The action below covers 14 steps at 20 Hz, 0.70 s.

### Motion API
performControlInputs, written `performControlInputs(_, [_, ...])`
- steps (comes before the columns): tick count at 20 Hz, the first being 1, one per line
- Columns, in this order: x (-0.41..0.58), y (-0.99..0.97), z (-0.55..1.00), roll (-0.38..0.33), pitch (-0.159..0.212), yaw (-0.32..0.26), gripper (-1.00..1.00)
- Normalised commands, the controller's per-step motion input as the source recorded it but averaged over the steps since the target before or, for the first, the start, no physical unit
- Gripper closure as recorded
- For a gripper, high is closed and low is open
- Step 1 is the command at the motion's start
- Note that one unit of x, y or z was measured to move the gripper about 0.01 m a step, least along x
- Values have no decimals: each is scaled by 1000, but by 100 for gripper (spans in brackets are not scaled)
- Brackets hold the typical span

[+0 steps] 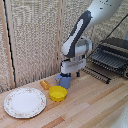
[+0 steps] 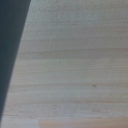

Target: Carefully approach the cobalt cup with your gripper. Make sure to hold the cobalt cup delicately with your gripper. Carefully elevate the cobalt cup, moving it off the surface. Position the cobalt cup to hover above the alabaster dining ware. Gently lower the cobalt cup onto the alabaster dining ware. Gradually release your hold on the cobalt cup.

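The cobalt cup (image 1: 63, 80), a small blue mug, stands on the wooden table just behind the yellow bowl. My gripper (image 1: 71, 75) is right above it, at its rim on the exterior view's right side. Its two dark fingers look spread apart, one finger (image 1: 66, 74) over the mug and the other beside it. I cannot see a firm grip. The alabaster dining ware (image 1: 25, 102), a large white plate with a patterned rim, lies at the front on the exterior view's left, well apart from the mug. The wrist view shows only wood grain and a dark blurred band (image 2: 9, 60) along one edge.
A yellow bowl (image 1: 57, 93) sits between the mug and the plate. A small orange object (image 1: 45, 84) lies behind the bowl. A toaster oven (image 1: 112, 56) with its door open stands at the back on the exterior view's right. A woven screen backs the table.
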Motion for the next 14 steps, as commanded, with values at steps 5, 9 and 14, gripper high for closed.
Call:
performControlInputs(5, [197, 272, -125, -22, 0, -105, 100])
performControlInputs(9, [189, 289, -99, -19, -32, -178, 100])
performControlInputs(14, [278, 221, 97, -18, -63, -249, 100])
